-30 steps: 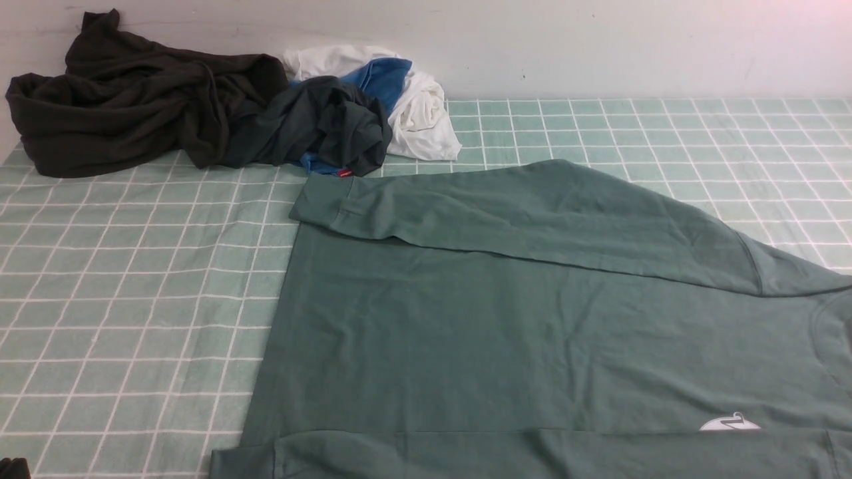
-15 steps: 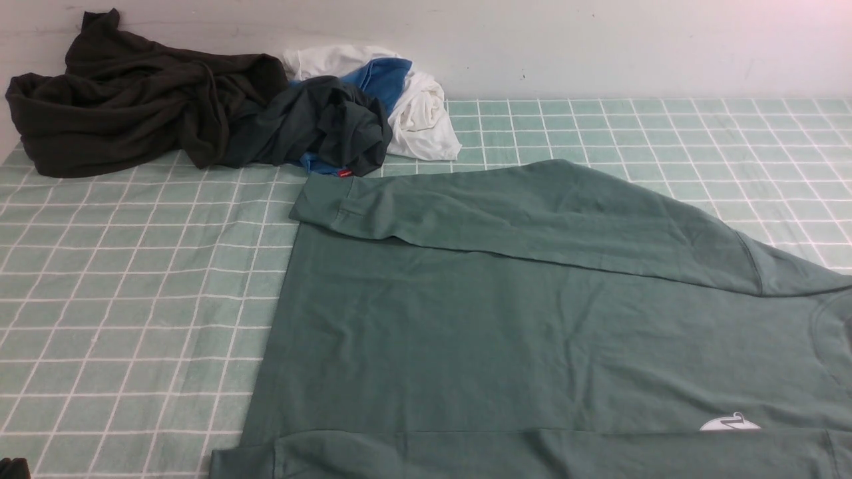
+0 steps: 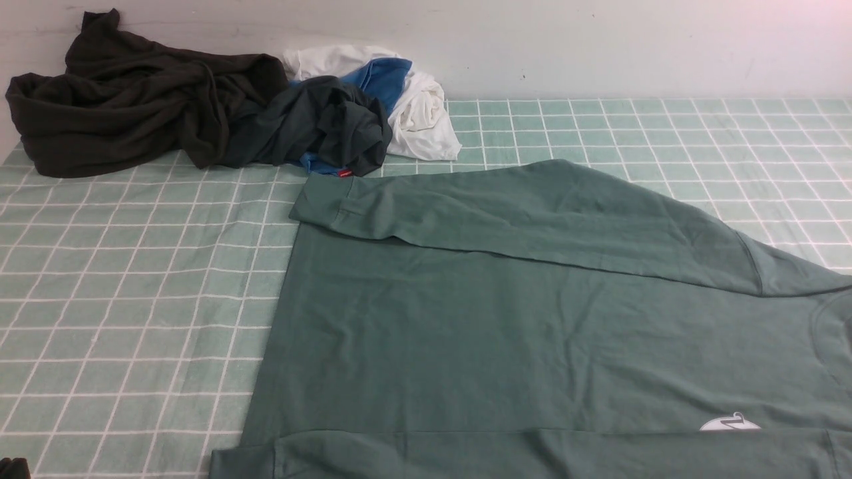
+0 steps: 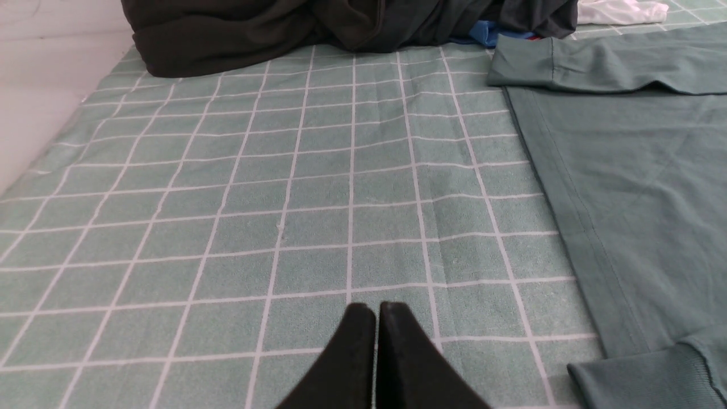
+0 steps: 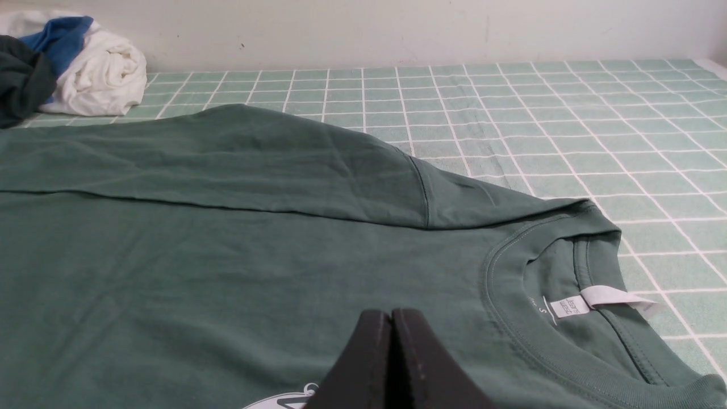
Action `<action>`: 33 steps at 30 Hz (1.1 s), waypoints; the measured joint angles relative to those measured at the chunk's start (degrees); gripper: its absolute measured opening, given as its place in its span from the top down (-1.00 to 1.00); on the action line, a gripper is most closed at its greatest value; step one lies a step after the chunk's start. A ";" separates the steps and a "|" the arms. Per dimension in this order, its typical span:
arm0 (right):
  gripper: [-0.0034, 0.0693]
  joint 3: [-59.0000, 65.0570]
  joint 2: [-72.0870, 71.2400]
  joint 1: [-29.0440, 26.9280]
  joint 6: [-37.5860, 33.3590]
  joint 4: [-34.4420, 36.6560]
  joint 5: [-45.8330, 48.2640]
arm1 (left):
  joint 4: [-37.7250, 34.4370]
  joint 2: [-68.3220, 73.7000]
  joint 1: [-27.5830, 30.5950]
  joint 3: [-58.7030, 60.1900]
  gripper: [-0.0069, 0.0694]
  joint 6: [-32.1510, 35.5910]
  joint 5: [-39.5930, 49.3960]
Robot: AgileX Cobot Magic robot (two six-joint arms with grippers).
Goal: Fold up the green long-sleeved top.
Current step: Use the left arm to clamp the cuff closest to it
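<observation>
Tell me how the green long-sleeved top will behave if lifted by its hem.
Probably floppy: the green long-sleeved top lies flat with soft creases, so it should sag from any pinch. Its sleeves, folded loosely across the body, may slip off when lifted.

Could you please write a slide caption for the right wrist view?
Shut right claw over the green long-sleeved top, spread flat with its collar label showing.

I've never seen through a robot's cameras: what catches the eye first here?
A big green long-sleeved top lies flat on the checked cloth, both sleeves folded across it. At the far left, by the wall, sits a heap of dark, white and blue clothes. The left claw and right claw are both shut.
</observation>
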 joint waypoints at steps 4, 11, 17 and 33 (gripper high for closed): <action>0.94 0.00 0.00 0.00 0.00 0.00 0.00 | -1.30 0.00 0.00 0.00 0.83 -0.13 -0.05; 0.94 0.00 0.00 0.00 0.00 0.69 0.00 | -13.14 0.00 0.00 0.10 0.83 -0.32 0.06; 0.94 0.05 0.00 0.00 2.21 8.80 -1.43 | -37.91 0.00 0.00 0.46 0.83 -4.28 -0.06; 0.94 0.05 0.00 0.00 13.97 42.14 -5.20 | -55.55 0.00 0.00 -3.50 0.83 4.05 -2.04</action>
